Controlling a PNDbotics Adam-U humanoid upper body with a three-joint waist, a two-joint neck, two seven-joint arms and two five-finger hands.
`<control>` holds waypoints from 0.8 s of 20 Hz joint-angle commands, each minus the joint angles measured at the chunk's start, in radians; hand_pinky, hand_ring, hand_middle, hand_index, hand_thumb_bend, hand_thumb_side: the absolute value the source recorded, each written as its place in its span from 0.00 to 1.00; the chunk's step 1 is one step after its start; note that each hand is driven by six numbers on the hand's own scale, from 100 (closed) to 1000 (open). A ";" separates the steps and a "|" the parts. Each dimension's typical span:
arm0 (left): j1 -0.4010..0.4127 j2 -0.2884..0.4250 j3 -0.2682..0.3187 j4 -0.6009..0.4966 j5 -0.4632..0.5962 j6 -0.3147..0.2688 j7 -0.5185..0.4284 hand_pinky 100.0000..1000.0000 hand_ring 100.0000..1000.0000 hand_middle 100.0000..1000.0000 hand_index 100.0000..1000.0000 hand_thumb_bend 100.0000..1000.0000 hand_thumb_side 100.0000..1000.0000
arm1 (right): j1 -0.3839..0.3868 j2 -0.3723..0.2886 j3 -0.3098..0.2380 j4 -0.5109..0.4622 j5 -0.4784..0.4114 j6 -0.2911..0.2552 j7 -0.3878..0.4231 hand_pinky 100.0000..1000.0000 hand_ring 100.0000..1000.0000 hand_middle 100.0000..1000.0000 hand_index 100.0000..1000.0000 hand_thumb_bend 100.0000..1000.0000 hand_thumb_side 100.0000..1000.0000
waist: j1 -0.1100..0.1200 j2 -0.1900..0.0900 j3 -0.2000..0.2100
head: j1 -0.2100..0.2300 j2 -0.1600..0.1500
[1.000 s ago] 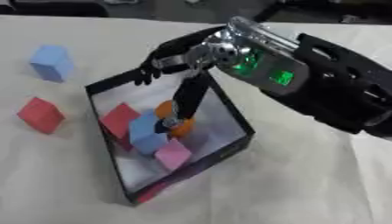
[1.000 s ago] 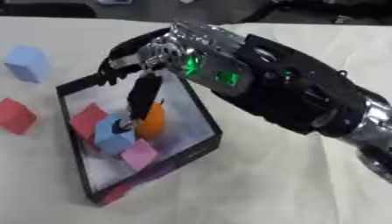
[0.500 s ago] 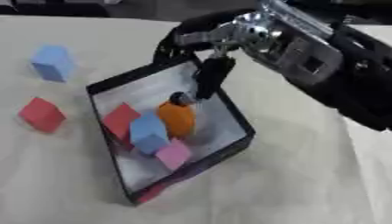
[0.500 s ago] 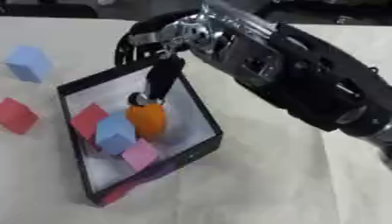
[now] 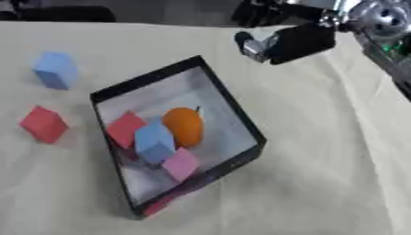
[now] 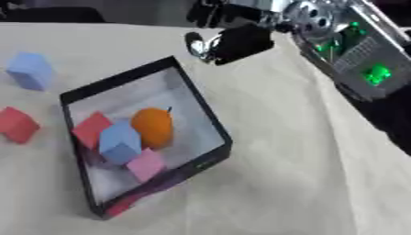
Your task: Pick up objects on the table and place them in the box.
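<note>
A black box (image 5: 233,100) with a pale floor stands askew in the middle of the table. Inside it lie an orange fruit (image 5: 183,126), a red cube (image 5: 124,129), a blue cube (image 5: 154,140) and a pink cube (image 5: 180,164). Outside, to the left, a blue cube (image 5: 56,69) sits far back and a red cube (image 5: 44,124) nearer. My right hand (image 6: 234,42) hovers above and behind the box's far right corner, open, with nothing in it. The left hand does not show.
A beige cloth covers the table. A reddish bit (image 5: 160,205) shows at the box's near corner, outside the wall. My right forearm (image 6: 353,50), with green lights, fills the upper right. Bare cloth lies right of the box and in front of it.
The right hand has risen up and back out of the box.
</note>
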 commanded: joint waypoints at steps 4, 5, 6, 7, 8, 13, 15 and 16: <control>-0.035 0.135 -0.013 -0.037 -0.005 -0.014 -0.027 0.90 0.82 0.82 0.88 0.46 0.71 | 0.107 0.090 -0.161 -0.058 0.050 -0.033 -0.092 0.86 0.77 0.72 0.81 0.00 0.30 | 0.017 -0.018 -0.012 | -0.007 0.007; -0.037 0.149 -0.016 -0.039 -0.005 -0.015 -0.031 0.90 0.82 0.82 0.87 0.47 0.70 | 0.132 0.098 -0.186 -0.058 0.050 -0.036 -0.107 0.86 0.77 0.73 0.82 0.00 0.36 | 0.016 -0.017 -0.013 | -0.009 0.011; -0.037 0.167 -0.019 -0.040 -0.007 -0.015 -0.038 0.90 0.82 0.82 0.87 0.48 0.70 | 0.156 0.103 -0.210 -0.059 0.047 -0.033 -0.122 0.87 0.78 0.74 0.82 0.00 0.42 | 0.016 -0.016 -0.015 | -0.010 0.015; -0.037 0.183 -0.023 -0.042 -0.011 -0.015 -0.046 0.89 0.82 0.82 0.88 0.48 0.69 | 0.180 0.105 -0.234 -0.059 0.042 -0.033 -0.136 0.87 0.78 0.74 0.83 0.00 0.45 | 0.016 -0.015 -0.014 | -0.011 0.018; -0.037 0.202 -0.029 -0.043 -0.020 -0.015 -0.057 0.89 0.82 0.82 0.88 0.48 0.69 | 0.203 0.106 -0.257 -0.059 0.035 -0.036 -0.151 0.87 0.79 0.75 0.83 0.00 0.49 | 0.016 -0.015 -0.014 | -0.010 0.019; -0.094 0.377 -0.072 -0.028 -0.139 -0.034 -0.296 0.87 0.82 0.82 0.88 0.50 0.68 | 0.362 0.033 -0.496 -0.013 -0.351 -0.193 -0.644 0.87 0.78 0.74 0.82 0.00 0.49 | 0.010 -0.007 0.029 | -0.042 0.011; -0.122 0.453 -0.087 -0.003 -0.192 -0.063 -0.417 0.86 0.83 0.83 0.89 0.51 0.67 | 0.386 0.008 -0.469 0.008 -0.477 -0.264 -0.811 0.87 0.77 0.74 0.81 0.00 0.48 | 0.011 -0.007 0.037 | -0.049 0.008; -0.135 0.491 -0.096 0.007 -0.217 -0.078 -0.473 0.86 0.84 0.83 0.89 0.51 0.67 | 0.393 0.001 -0.461 0.013 -0.508 -0.283 -0.854 0.87 0.77 0.74 0.81 0.00 0.48 | 0.012 -0.007 0.038 | -0.051 0.008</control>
